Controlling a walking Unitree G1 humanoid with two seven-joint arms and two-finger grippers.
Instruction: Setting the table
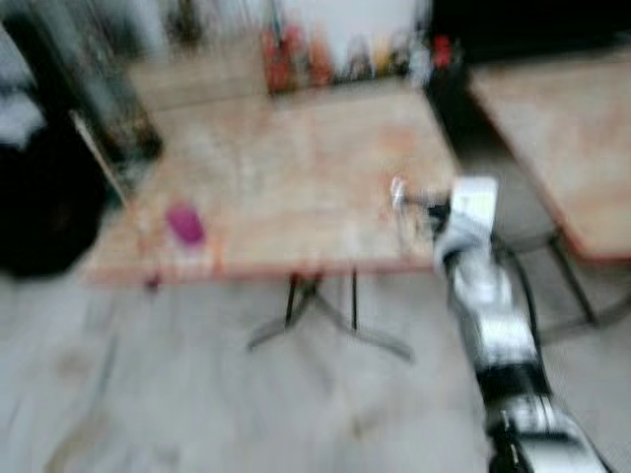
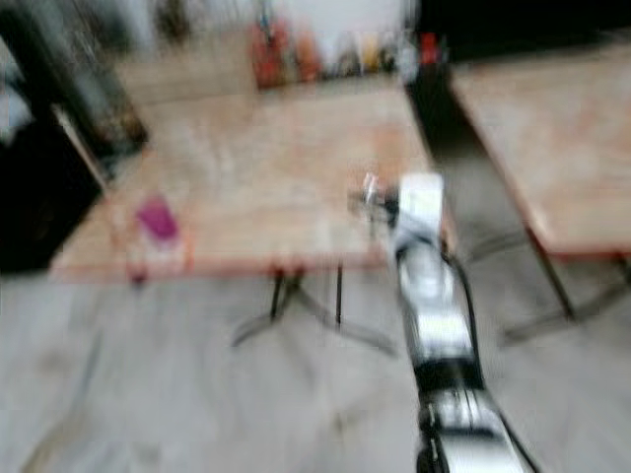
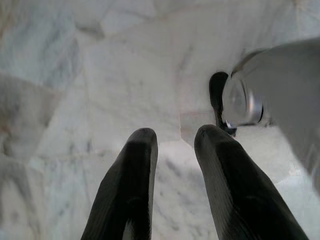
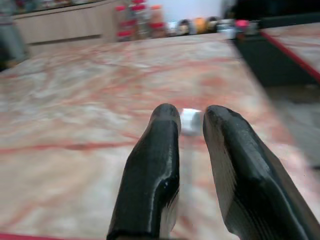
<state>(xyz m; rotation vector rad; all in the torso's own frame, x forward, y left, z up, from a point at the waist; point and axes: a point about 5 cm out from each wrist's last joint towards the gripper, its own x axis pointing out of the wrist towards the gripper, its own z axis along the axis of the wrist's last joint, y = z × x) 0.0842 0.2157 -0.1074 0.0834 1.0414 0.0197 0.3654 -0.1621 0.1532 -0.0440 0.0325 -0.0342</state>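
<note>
The right gripper (image 4: pixel 190 117) hovered over the table (image 4: pixel 75 100), its jaws parted and empty, a small silvery object (image 4: pixel 189 120) lying on the table beyond their tips.

The left gripper (image 3: pixel 172 137) hung over the floor (image 3: pixel 100 75), jaws slightly parted, empty.

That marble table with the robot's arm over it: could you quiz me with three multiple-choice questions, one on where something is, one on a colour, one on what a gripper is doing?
1. Where is the right gripper?
A. Over the table's near right part
B. Down by the floor
C. Over the second table

2. What colour is the small thing on the table's near left part?
A. Green
B. Pink-purple
C. Yellow

3. What is between the right gripper's fingers?
A. Nothing at all
B. A large plate
C. A small whitish thing

Answers:
1 A, the head views show the right arm reaching over that part of the tabletop.
2 B, it shows as a pink-purple blob, too blurred to name.
3 A, the right wrist view shows the fingers parted and empty; the small whitish thing beyond their tips lies on the table.
</note>
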